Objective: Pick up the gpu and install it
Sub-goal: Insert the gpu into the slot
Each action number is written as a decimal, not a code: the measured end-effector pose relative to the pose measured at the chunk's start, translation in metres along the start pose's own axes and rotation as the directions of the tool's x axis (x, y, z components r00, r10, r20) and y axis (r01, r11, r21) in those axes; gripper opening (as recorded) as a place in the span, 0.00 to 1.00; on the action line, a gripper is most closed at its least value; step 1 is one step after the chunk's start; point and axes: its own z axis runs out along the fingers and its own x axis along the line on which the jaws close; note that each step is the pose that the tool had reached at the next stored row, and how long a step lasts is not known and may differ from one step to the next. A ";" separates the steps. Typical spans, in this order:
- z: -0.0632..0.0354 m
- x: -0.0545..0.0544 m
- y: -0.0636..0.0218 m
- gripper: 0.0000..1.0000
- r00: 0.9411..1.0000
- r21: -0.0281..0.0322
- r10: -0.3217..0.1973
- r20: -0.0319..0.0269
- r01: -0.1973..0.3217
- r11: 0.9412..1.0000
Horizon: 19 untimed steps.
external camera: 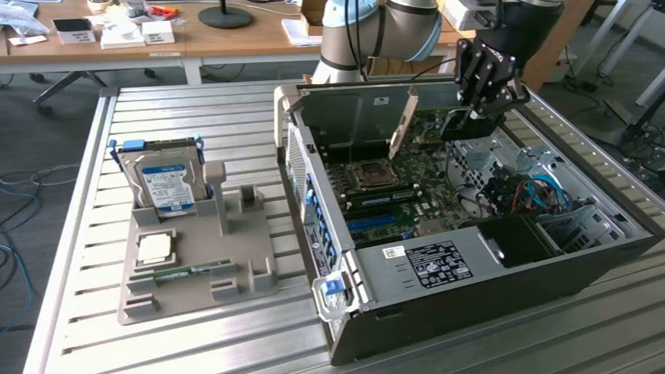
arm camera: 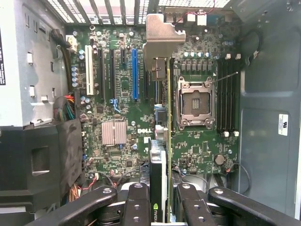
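Observation:
My gripper (external camera: 481, 107) hangs over the far part of the open computer case (external camera: 582, 265), shut on the gpu (external camera: 463, 125). In the wrist view the gpu (arm camera: 159, 188) shows edge-on between the two black fingers (arm camera: 136, 202). It is a thin dark board with a pale metal bracket (arm camera: 162, 37) at its far end. It hovers above the green motherboard (arm camera: 197, 146), in line with the expansion slots beside the blue slot (arm camera: 135, 75). Whether its edge touches a slot is hidden.
The CPU socket (arm camera: 195, 103) and memory slots (arm camera: 229, 94) lie close to one side of the card, a heat sink (arm camera: 114, 133) to the other. On the metal table, a grey holder (external camera: 223, 226) carries a blue-labelled hard drive (external camera: 167, 187) and a memory stick (external camera: 192, 271).

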 end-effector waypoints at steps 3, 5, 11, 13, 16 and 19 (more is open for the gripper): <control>0.0033 0.001 0.0002 0.27 1.000 0.000 0.000 0.000 0.000 1.000; 0.0064 0.002 0.0004 0.27 1.000 0.000 0.000 0.000 0.000 1.000; 0.0156 0.004 0.0008 0.27 1.000 0.000 0.000 0.000 0.000 1.000; 0.0188 0.004 0.0011 0.27 1.000 0.000 0.000 0.000 0.000 1.000; 0.0234 0.005 0.0018 0.27 1.000 0.000 0.000 0.000 0.000 1.000; 0.0270 0.006 0.0026 0.27 1.000 0.000 0.000 0.000 0.000 1.000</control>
